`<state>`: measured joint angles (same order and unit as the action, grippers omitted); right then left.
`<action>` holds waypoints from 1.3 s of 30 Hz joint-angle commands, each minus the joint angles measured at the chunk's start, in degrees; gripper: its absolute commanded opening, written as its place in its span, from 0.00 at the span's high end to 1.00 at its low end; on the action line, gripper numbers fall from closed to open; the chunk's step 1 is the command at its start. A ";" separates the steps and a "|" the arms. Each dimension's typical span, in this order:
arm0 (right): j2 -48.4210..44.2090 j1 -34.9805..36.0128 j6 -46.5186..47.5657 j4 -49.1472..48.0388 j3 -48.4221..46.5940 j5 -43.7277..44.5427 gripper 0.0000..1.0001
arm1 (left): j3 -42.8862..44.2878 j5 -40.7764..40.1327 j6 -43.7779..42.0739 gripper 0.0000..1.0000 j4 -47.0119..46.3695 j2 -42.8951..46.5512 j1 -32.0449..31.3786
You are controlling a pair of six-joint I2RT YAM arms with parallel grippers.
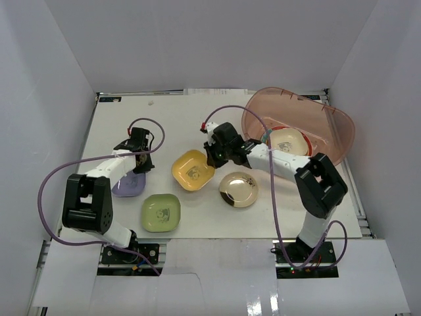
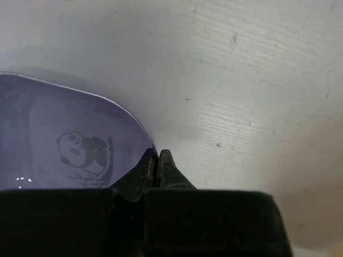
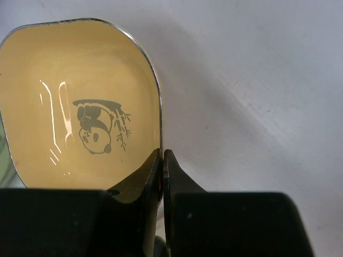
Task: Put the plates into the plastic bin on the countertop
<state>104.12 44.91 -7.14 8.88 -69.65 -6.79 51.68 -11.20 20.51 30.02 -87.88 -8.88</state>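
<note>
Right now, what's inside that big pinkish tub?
The plastic bin holds a cream plate lying on a red plate, only its rim showing. Anything beneath them is covered; the right arm hides the bin's near side.

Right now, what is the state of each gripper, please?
Left gripper: closed on the rim of the lavender plate.
Right gripper: closed on the rim of the yellow plate.

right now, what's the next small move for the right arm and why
Probably a slight lift straight up. The right fingers look shut on the rim of the yellow plate, which is already off the countertop, and the plastic bin beside it has a raised rim to clear.
</note>
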 commanded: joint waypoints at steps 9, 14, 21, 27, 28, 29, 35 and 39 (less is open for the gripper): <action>-25.01 -24.40 -3.06 -3.26 -0.41 14.34 0.92 | 3.86 -1.01 -1.17 1.00 -1.02 10.87 -3.32; -28.53 -38.21 -4.99 -3.08 8.55 18.57 0.92 | 17.90 -6.20 -1.97 1.00 2.84 9.05 -14.91; -24.93 -48.68 -6.31 -2.12 12.16 10.04 0.92 | 43.39 -10.94 -4.77 1.00 7.41 -3.16 -34.85; -22.47 -49.82 -6.31 -0.28 11.64 8.99 0.81 | 68.00 -13.14 -8.29 1.00 10.49 -19.15 -44.97; -22.55 -50.09 -6.48 -0.27 11.55 7.42 0.62 | 70.90 -13.23 -8.64 1.00 10.58 -21.09 -45.86; -22.90 -50.53 -6.75 -0.27 11.38 5.31 0.52 | 76.50 -12.80 -9.60 1.00 10.58 -25.02 -46.65; -30.35 -53.24 -10.52 0.17 8.57 2.48 0.31 | 88.77 -10.60 -11.72 1.00 7.35 -34.55 -51.05; -37.04 -57.99 -15.09 0.08 5.93 0.56 0.42 | 84.99 -7.62 -12.86 1.00 -2.85 -35.69 -53.16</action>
<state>73.73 -9.76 -17.72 11.05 -58.65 -3.66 136.62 -20.80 9.80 35.27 -125.40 -60.84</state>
